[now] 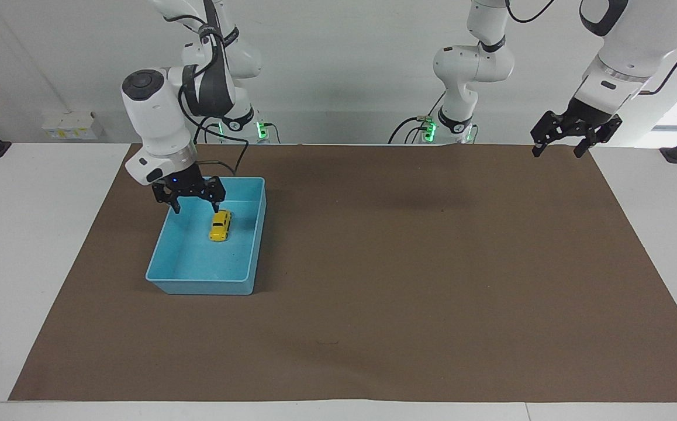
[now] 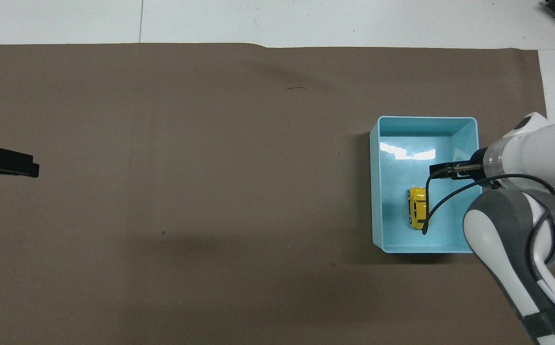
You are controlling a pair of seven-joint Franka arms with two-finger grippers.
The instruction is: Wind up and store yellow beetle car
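Observation:
The yellow beetle car [image 1: 220,225] lies on the floor of the light-blue bin [image 1: 166,271], free of any gripper; it also shows in the overhead view [image 2: 417,213], inside the bin [image 2: 375,191]. My right gripper [image 1: 196,206] is open and empty, raised over the middle of the bin; in the overhead view [image 2: 443,171] it sits above the bin's inside, beside the car. My left gripper [image 1: 558,149] is open and empty, and waits high over the mat toward the left arm's end; only its tip shows in the overhead view [image 2: 4,163].
A brown mat [image 1: 408,275] covers most of the white table [image 1: 28,234]. The bin stands toward the right arm's end of it. A black cable [image 2: 438,201] hangs from the right wrist over the bin.

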